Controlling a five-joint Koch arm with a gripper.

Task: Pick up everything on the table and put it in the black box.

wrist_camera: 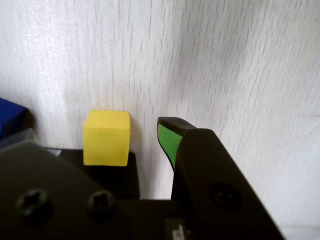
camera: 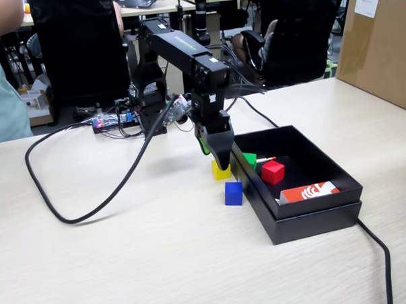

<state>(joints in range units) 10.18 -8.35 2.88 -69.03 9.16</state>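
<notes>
On the light wood-grain table (camera: 127, 256), the black arm (camera: 178, 52) bends forward and points its gripper (camera: 220, 166) straight down just beside the left wall of the black box (camera: 307, 218) in the fixed view. Its tip hangs directly over the yellow cube (camera: 219, 171), which sits on the tabletop against the outside of that wall. From the wrist view, the yellow cube (wrist_camera: 106, 137) lies to the left of the green-lined finger (wrist_camera: 167, 140), with a narrow strip of bare table between them; the other jaw is a dark mass at the lower left whose tip I cannot make out, so the jaws look parted with the cube near the gap, and nothing is clamped. The blue cube (camera: 234, 193) rests on the table a little nearer the camera than the yellow one, also close to the box wall, and shows as a dark blue corner at the left edge of the wrist view (wrist_camera: 10, 117). Inside the box, the green cube (camera: 249, 159) lies at the far left, partly hidden by the box's left wall, the red cube (camera: 272, 172) sits just right of it, and a red-and-white card (camera: 310, 191) leans at the near end. A thick black cable (camera: 64, 212) loops across the table on the left, and a brown carton (camera: 380, 43) stands at the far right.
</notes>
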